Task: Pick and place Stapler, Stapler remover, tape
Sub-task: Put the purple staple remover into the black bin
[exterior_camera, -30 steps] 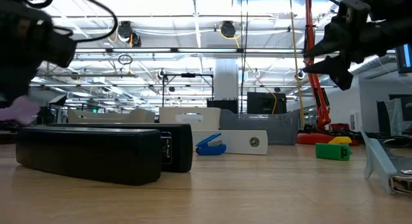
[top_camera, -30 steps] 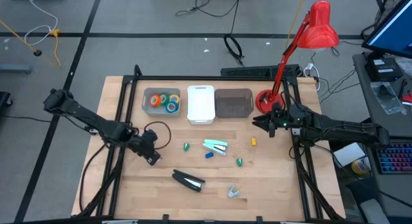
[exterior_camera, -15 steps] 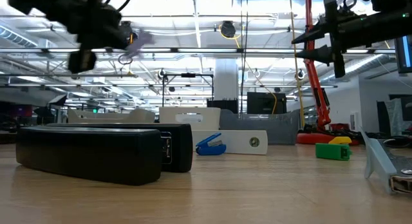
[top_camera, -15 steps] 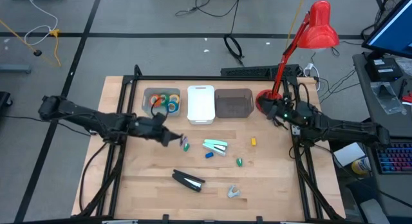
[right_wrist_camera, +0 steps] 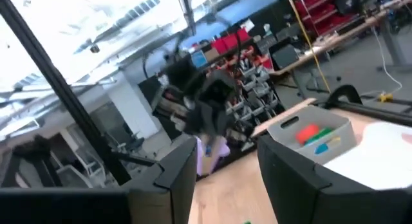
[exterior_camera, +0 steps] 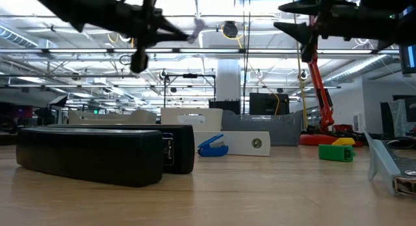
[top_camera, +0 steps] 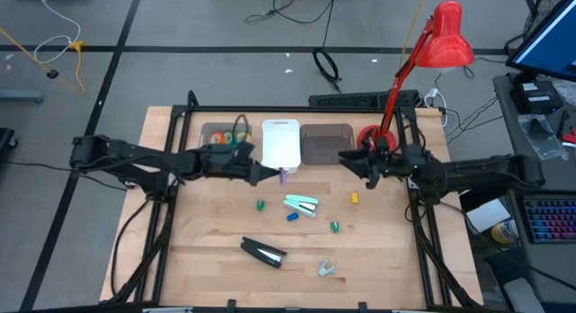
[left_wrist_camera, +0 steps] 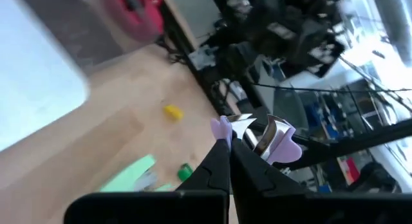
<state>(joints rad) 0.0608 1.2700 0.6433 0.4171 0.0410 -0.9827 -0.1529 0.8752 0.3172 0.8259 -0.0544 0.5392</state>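
Note:
My left gripper [top_camera: 270, 175] hangs above the table at the white bin's [top_camera: 281, 147] near edge, shut on a pale purple staple remover [top_camera: 283, 175], which also shows in the left wrist view [left_wrist_camera: 261, 137] and the low view [exterior_camera: 198, 28]. My right gripper [top_camera: 346, 160] is open in the air by the dark grey bin [top_camera: 326, 144] and touches nothing. Tape rolls [top_camera: 222, 137] lie in the grey bin, partly hidden by my left arm. A black stapler [top_camera: 263, 252], a white-and-green stapler [top_camera: 301, 204] and a grey staple remover [top_camera: 326, 269] lie on the table. My left gripper [left_wrist_camera: 230, 141] pinches the purple staple remover between its two fingers at one purple wing [left_wrist_camera: 222, 129]. The metal claws [left_wrist_camera: 254, 130] and the other wing [left_wrist_camera: 286, 150] stick out past the fingertips. The remover is lifted clear of the table.
Small things lie mid-table: green [top_camera: 260, 205], a blue [top_camera: 292, 217] mini stapler, green [top_camera: 335, 227], yellow [top_camera: 355, 198]. A red lamp stands with its base [top_camera: 369, 140] at the far right, close to my right arm. Three bins line the far edge.
My left gripper has swung from the table's left side up and to the right and far, carrying the purple staple remover to the white bin's near edge. My right gripper has risen and moved left toward the dark grey bin.

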